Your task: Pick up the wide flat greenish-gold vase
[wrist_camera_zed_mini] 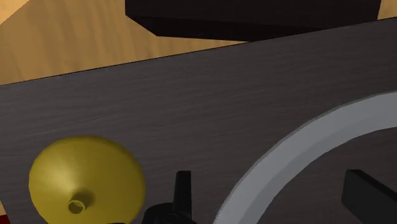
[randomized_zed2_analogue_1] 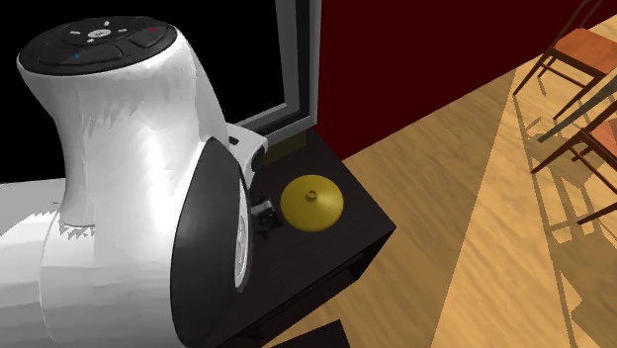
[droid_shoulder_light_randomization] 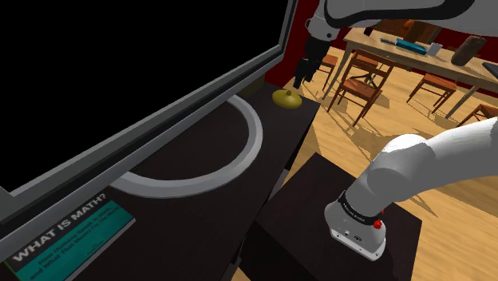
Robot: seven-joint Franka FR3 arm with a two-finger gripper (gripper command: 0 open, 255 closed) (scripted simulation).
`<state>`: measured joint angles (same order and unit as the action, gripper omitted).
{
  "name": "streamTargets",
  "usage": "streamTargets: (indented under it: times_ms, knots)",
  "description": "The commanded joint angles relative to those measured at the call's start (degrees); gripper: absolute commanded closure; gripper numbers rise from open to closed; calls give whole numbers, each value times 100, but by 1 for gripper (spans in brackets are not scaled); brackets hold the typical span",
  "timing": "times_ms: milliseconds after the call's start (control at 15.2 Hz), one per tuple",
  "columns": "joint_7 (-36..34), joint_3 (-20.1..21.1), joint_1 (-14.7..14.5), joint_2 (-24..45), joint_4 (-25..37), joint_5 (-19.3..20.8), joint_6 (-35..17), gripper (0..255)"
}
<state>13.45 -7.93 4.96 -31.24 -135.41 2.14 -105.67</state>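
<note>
My hand (droid_shoulder_light_randomization: 298,82) hangs open beside the vase (wrist_camera_zed_mini: 86,181) near the worktop (wrist_camera_zed_mini: 191,95) corner; it looks stiff, slick and breakable, so I'd pinch its little neck.

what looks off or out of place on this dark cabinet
Nothing is spilled or broken. The greenish-gold vase stands upright, though close to the corner of the dark cabinet top. The hand hangs above and to one side of it, not centred over it, fingers open.
</note>
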Motion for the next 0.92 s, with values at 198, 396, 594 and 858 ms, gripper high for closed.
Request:
streamTargets:
  times_ms: [198,396,594,858]
  knots:
    - [518,-402,102,844,284,95,-651,0]
    - [833,-624,145,1395,535,65,-997,0]
    - [1165,-830,184,1974,852,-34,-1299,0]
    - [1638,-1059,258,2787,1379,-278,-1618,0]
